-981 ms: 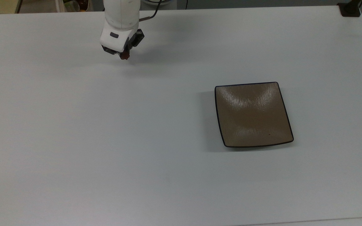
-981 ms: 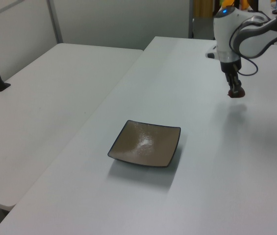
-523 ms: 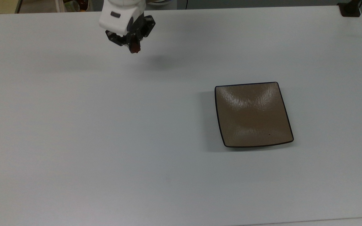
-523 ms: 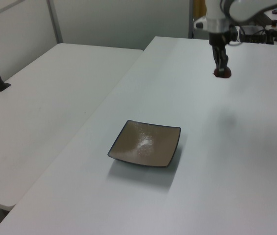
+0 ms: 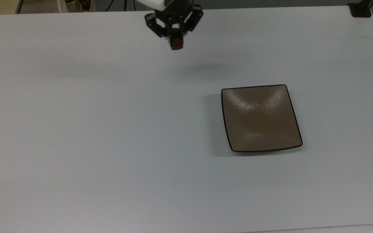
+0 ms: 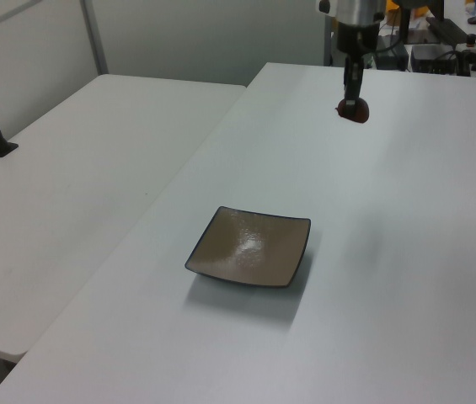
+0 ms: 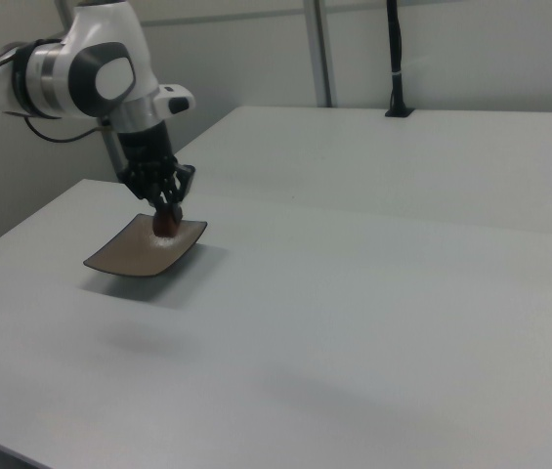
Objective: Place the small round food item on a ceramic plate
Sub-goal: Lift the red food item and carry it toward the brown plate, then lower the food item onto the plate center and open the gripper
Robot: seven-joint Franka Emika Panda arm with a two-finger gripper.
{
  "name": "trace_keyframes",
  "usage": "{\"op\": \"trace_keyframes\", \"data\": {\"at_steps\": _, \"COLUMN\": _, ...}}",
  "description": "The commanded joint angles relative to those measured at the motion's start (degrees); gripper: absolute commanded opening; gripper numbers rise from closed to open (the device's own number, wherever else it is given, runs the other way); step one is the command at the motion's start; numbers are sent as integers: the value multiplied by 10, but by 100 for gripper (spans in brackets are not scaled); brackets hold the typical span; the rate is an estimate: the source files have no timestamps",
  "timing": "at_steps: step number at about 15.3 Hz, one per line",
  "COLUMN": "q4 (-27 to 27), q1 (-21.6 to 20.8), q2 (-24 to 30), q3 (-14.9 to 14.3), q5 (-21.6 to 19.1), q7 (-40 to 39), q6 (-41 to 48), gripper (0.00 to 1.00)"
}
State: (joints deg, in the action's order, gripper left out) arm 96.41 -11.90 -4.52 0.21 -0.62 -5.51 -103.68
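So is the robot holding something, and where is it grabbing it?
Yes, the gripper holds the small round food item by its upper part; the piece hangs below the jaws, above the table.

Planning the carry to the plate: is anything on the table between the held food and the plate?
Nothing visible. The gripper holds the food above bare table; the plate sits empty.

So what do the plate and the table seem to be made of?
The plate looks like glazed ceramic: tan-brown with a thin dark rim, fine streaks, and bright reflections on its surface. The table has a smooth, matte white top with only soft shadows, probably laminate or painted board; the look leaves this open.
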Motion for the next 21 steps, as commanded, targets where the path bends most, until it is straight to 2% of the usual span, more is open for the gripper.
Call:
{"op": "trace_keyframes", "data": {"at_steps": 1, "q4": -53, "q1": -1, "q2": -50, "q3": 29, "q5": -10, "q7": 89, "q6": 8, "gripper": 24}}
{"op": "trace_keyframes", "data": {"at_steps": 4, "q4": -83, "q1": -21, "q2": -87, "q3": 40, "q5": -20, "q7": 136, "q6": -6, "gripper": 24}}
{"op": "trace_keyframes", "data": {"at_steps": 9, "q4": -101, "q1": -62, "q2": -152, "q3": 57, "q5": -17, "q7": 234, "q6": -124, "gripper": 24}}
{"op": "trace_keyframes", "data": {"at_steps": 16, "q4": -121, "q1": -110, "q2": -251, "q3": 57, "q5": -11, "q7": 251, "q6": -251, "gripper": 24}}
{"op": "trace_keyframes", "data": {"at_steps": 21, "q4": -120, "q1": -113, "q2": -280, "q3": 57, "q5": -11, "q7": 251, "q6": -311, "gripper": 24}}
